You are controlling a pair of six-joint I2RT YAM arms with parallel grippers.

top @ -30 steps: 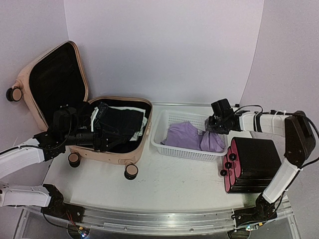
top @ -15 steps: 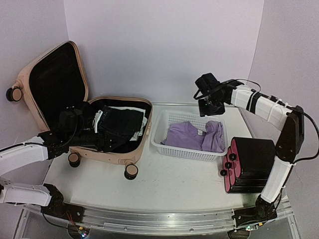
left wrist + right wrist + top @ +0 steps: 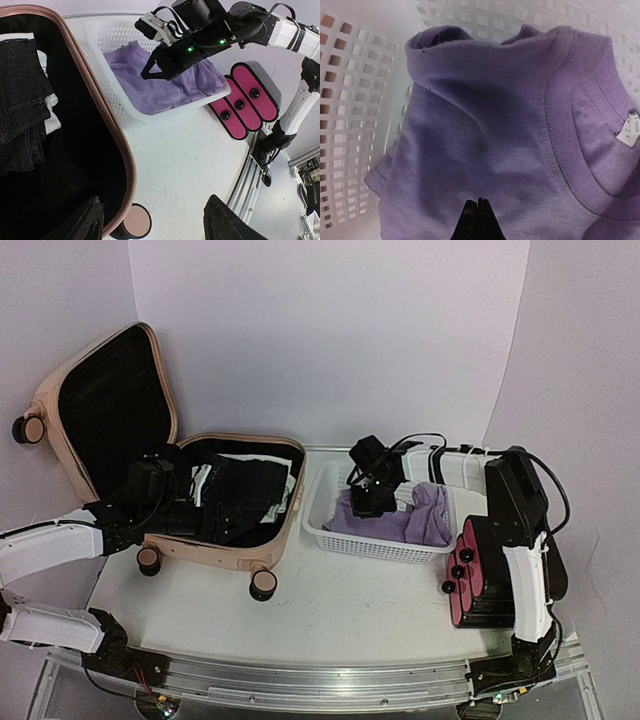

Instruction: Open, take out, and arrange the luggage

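Two pincers in play: the right pincer (image 3: 478,202) sits pressed together, empty, over the purple shirt (image 3: 495,150) in the basket (image 3: 345,540). The left pincer (image 3: 157,220) gapes by black clothes (image 3: 245,490) inside the luggage (image 3: 215,553), which lies open at the counter's (image 3: 340,590) left. Bunched layers may drag out together.

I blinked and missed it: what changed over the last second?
The right gripper rose from the purple shirt's right end, swung left, came down over its other end and shut, gripping nothing. The left gripper, open, edged right over the dark clothes in the suitcase. It, the basket and the red-and-black case stayed put.
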